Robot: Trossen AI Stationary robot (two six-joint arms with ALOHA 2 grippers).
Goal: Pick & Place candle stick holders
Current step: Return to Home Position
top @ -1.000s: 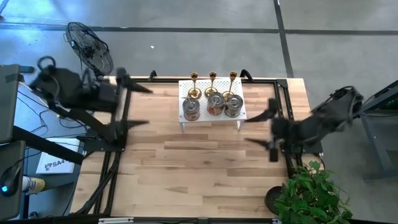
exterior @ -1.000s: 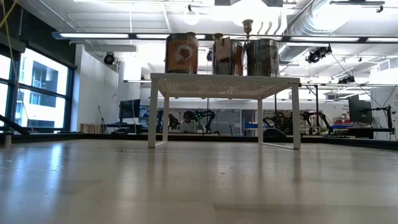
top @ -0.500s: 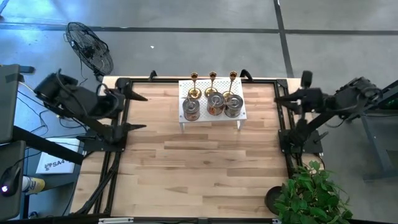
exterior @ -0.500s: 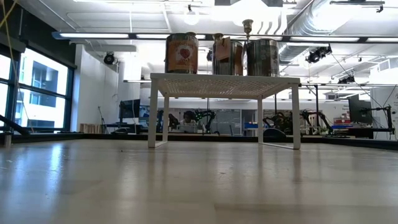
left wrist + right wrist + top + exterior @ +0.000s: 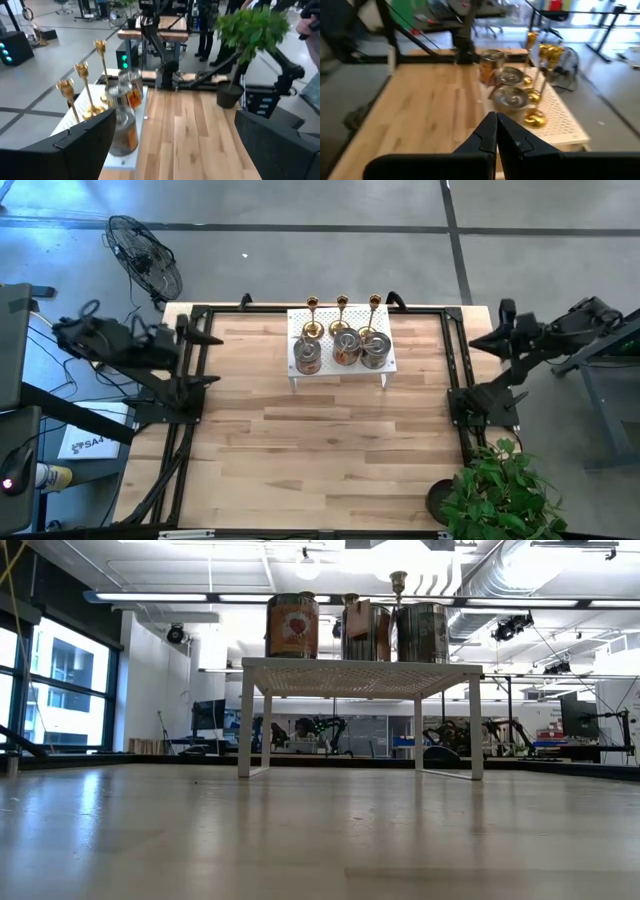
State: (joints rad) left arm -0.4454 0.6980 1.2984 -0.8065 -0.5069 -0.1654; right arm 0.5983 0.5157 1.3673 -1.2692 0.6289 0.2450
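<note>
High view, looking straight down: a pale wooden table (image 5: 320,450) with black rails along its sides fills the middle of the scene. My two dark arms are folded back on either side of it, both well apart from the rack.

My left gripper (image 5: 205,358) hangs over the left rail, toward the far end of the table. The left wrist view shows its fingers (image 5: 75,145) spread wide, with nothing between them.

My right gripper (image 5: 493,330) sits just past the table's right edge, near the far corner. In the right wrist view its fingers (image 5: 485,135) are pressed together at the tips and grip nothing.

A green potted plant (image 5: 495,490) stands off the near right corner.

A white perforated rack (image 5: 294,318) stands at the far middle of the table. The low view, level with the tabletop, shows its flat top raised on thin white legs, with open space beneath.

All six holders are on the rack's top. The three silver holders (image 5: 346,347), squat and round, stand side by side in a row along the near side. I cannot tell whether they touch one another.

The three gold holders (image 5: 341,317), each a slim upright stem on a round base, stand in a row along the far side, just behind the silver ones. In the low view the silver row hides most of them, and only gold tips show above it.
</note>
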